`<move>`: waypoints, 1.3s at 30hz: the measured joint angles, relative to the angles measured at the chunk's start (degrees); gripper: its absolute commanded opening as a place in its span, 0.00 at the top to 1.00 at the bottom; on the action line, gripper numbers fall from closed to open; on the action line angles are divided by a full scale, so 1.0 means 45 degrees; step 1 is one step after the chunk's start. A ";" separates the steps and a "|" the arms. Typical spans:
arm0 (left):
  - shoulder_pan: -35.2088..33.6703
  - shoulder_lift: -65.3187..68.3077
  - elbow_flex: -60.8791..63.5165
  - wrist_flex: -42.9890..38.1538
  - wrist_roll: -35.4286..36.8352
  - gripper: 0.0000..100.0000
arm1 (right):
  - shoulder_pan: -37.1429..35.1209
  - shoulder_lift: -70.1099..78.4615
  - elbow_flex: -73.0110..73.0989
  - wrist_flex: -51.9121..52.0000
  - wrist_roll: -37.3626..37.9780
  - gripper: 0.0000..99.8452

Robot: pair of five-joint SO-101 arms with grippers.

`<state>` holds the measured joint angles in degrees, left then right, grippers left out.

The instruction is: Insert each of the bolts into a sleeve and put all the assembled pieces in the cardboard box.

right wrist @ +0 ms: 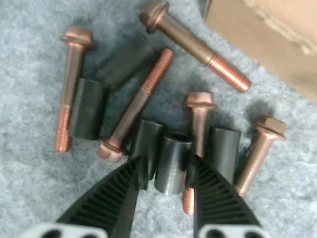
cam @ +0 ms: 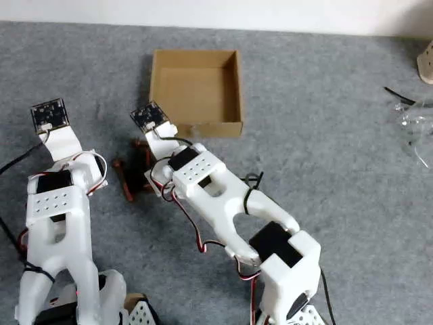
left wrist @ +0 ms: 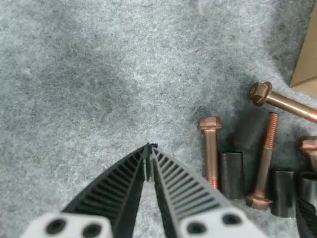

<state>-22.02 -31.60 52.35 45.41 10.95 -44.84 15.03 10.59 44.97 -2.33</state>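
Around: a grey table (cam: 338, 176) carries the box (cam: 196, 91) at its far side, open side up. Some wires (cam: 411, 112) lie well apart from it, by the right edge of the high view.
Pile: five bolts (right wrist: 193, 44) and several sleeves (right wrist: 86, 109) lie loose and mixed on the table near a corner of the box. The right arm (cam: 223, 196) leans over them.
In the way: the middle sleeve (right wrist: 173, 161) is crowded, with a second sleeve (right wrist: 147, 141) touching it on one side and a short bolt (right wrist: 199, 119) close on the other. A third sleeve (right wrist: 223, 148) lies just past that bolt.
Right fingers (right wrist: 116, 193): parted a little wider than one sleeve and low over the pile, gripping nothing. One tip overlaps the second sleeve and the other covers part of the short bolt's shank.
Sleeve to fingers: the middle sleeve sits between the two tips with its bore end pointing away from them. Whether a tip touches it cannot be told.
Left fingers (left wrist: 119, 191): clenched tip to tip with nothing between them, over bare table.
Pile to left fingers: the nearest bolt (left wrist: 211, 148) lies off to one side of the tips, apart from them. A sleeve (left wrist: 232, 174) lies just beyond it, and the box corner (left wrist: 306, 59) is farther off.
Left arm (cam: 57, 203): stands beside the right arm, on the side away from the box.
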 measured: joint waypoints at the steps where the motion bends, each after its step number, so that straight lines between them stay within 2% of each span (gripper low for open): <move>1: 0.0000 0.0000 0.0000 0.0000 0.0000 0.99 | 0.0000 0.0000 0.0000 0.0020 0.0000 0.88; 22: 0.0000 0.0000 0.0000 0.0000 0.0000 0.99 | -0.0059 0.1602 -0.0703 0.0801 -0.0391 0.89; 24: 0.0000 0.0000 0.0000 0.0000 0.0000 0.99 | -0.0059 0.1602 -0.0703 0.0840 -0.0391 0.91; 27: 0.0000 0.0000 0.0000 0.0000 0.0000 0.99 | -0.0039 0.1602 -0.0703 0.0840 -0.0938 1.00; 39: -0.0020 0.0000 0.0391 -0.0606 0.0000 0.99 | 0.0156 0.1446 -0.0703 0.1309 -0.1289 1.00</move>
<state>-22.11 -31.60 54.11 42.68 10.95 -44.13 21.54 7.43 50.86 -8.13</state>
